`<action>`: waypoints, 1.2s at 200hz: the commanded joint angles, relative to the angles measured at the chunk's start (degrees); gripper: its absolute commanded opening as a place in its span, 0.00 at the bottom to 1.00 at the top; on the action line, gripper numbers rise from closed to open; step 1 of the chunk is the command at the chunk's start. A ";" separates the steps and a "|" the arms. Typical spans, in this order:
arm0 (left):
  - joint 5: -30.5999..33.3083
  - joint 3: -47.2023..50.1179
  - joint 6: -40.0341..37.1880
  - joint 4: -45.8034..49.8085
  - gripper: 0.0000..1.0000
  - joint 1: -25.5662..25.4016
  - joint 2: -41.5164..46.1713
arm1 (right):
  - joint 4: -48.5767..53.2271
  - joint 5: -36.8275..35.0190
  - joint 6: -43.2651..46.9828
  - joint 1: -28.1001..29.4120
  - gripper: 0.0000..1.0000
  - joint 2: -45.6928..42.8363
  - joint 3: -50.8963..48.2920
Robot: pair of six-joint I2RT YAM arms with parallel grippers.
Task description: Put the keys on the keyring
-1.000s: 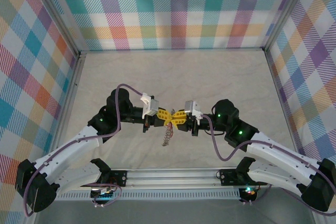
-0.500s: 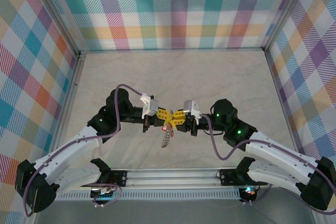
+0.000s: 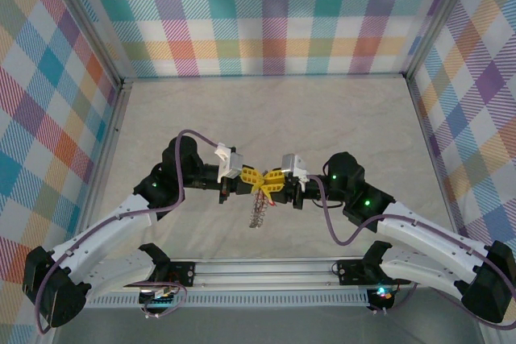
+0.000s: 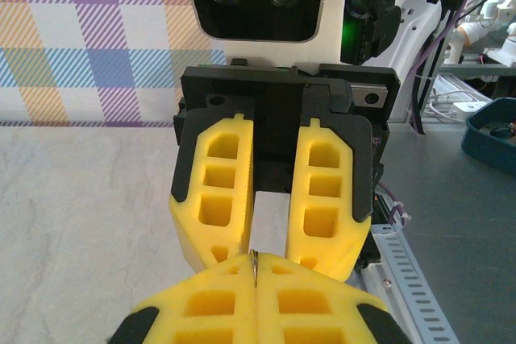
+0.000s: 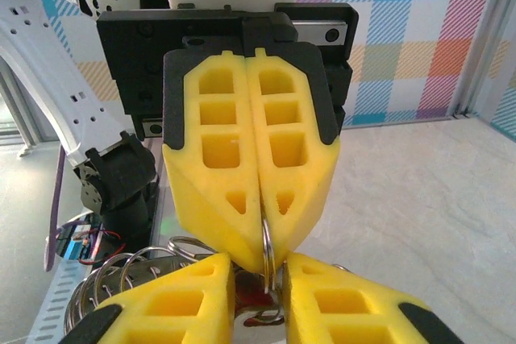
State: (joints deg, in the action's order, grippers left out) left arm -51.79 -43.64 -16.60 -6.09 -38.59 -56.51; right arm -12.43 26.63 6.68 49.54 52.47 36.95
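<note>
grey coiled-wire keyring (image 3: 258, 213) hanging in the air over the table's near-middle, its thin loop pinched edge-on in the clamped left gripper (image 3: 256, 181), coils bunched below, red-headed keys (image 5: 255, 310) just beneath, partly hidden

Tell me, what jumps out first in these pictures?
Mid-table, the yellow left gripper and right gripper meet tip to tip, like two beaks. The left gripper is shut on a thin loop of the keyring, whose grey coils dangle beneath them over the pale marbled table. Bright plaid walls box it all in.
</note>
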 commanded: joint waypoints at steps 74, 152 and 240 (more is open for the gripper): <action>0.83 -1.65 -2.03 -0.63 0.06 -0.81 2.19 | 2.50 1.71 0.54 0.30 0.00 2.94 2.62; 6.56 -7.52 -22.21 36.25 0.20 -0.72 5.70 | 20.86 3.31 9.36 0.32 0.00 5.11 10.43; 8.93 -7.00 -20.01 33.06 0.25 -0.79 3.01 | 30.71 1.81 15.00 1.21 0.00 11.20 18.88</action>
State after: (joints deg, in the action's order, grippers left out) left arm -42.85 -49.76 -37.47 29.32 -38.81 -52.60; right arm 16.03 28.42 18.87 49.95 63.00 52.21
